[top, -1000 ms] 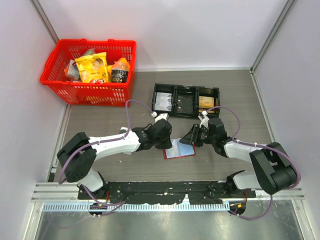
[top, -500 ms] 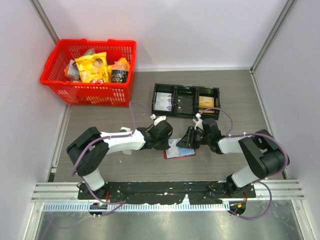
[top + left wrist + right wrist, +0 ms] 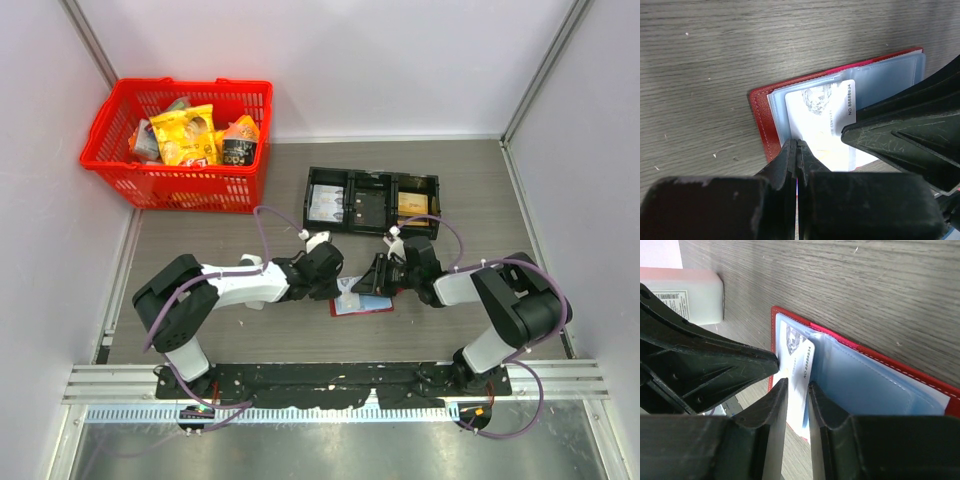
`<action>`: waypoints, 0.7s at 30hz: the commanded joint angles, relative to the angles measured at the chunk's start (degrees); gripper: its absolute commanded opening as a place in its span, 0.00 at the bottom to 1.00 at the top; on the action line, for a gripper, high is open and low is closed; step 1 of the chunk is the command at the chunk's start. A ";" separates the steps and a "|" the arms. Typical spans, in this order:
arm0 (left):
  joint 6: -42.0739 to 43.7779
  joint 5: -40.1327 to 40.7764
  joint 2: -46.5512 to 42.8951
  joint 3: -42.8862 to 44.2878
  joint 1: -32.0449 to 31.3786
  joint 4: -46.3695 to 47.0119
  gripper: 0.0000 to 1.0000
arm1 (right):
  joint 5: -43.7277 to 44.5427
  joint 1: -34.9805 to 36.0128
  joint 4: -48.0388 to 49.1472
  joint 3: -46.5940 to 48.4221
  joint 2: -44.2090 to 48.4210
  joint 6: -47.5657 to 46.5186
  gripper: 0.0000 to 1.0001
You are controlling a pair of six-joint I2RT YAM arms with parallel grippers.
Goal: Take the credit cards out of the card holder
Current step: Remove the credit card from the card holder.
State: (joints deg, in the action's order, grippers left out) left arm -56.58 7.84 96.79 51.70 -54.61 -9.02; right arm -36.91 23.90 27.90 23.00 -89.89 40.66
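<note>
Left gripper (image 3: 796, 143) is pressed together, tip down on the card holder (image 3: 760, 117), which lies spread open on the surface (image 3: 715, 45) between the arms; one of the credit cards (image 3: 822, 112) pokes from its sleeve; right gripper (image 3: 797, 386) is slightly spread over that card's edge; I'd pin with the left, close the right, and slide the card out flat.
</note>
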 commanded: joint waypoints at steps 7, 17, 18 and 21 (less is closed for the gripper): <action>-0.73 -0.63 2.61 -3.54 0.03 -1.44 0.00 | -3.00 0.18 5.85 -0.59 -0.12 0.73 0.20; -0.99 -0.89 3.14 -3.80 0.03 -1.00 0.00 | -6.33 -1.58 12.70 -4.37 1.73 4.59 0.21; -1.08 -0.89 3.14 -3.89 0.03 -1.00 0.00 | -6.51 -1.66 14.62 -4.63 1.65 5.47 0.20; -1.08 -1.07 3.23 -3.89 0.12 -0.92 0.00 | -7.13 -1.66 16.30 -4.90 1.47 6.27 0.19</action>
State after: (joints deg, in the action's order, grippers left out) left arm -58.02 7.20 96.64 50.37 -54.35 -6.24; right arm -40.58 22.26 36.84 18.59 -89.93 44.38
